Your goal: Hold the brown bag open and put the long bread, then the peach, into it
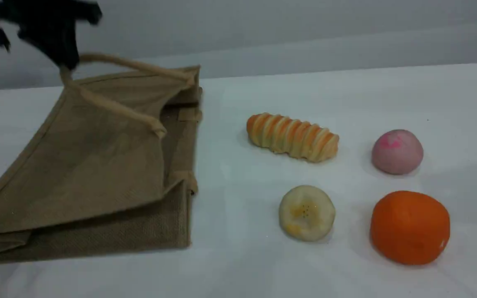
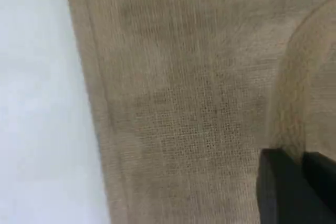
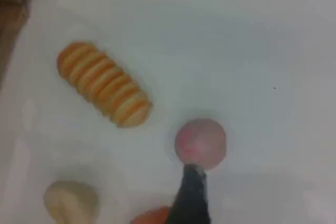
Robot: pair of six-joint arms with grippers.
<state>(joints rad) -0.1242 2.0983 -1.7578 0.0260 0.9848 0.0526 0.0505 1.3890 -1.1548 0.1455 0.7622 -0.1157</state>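
Observation:
The brown bag (image 1: pixel 89 165) lies on its side at the left of the table, its mouth facing right. My left gripper (image 1: pixel 66 62) is shut on one rope handle (image 1: pixel 110 103) and holds the upper side raised, so the mouth gapes. In the left wrist view the dark fingers (image 2: pixel 294 187) pinch the handle (image 2: pixel 294 93) over the bag's weave (image 2: pixel 184 103). The long bread (image 1: pixel 292 136) (image 3: pixel 104 84) lies right of the bag. The peach (image 1: pixel 397 151) (image 3: pixel 200 142) sits further right. My right gripper shows only one fingertip (image 3: pixel 193 192), just in front of the peach, holding nothing.
A pale banana slice (image 1: pixel 307 212) (image 3: pixel 71 200) lies in front of the bread. A large orange fruit (image 1: pixel 409 227) (image 3: pixel 152 216) sits in front of the peach. The white table (image 1: pixel 238 269) runs on to the front and right.

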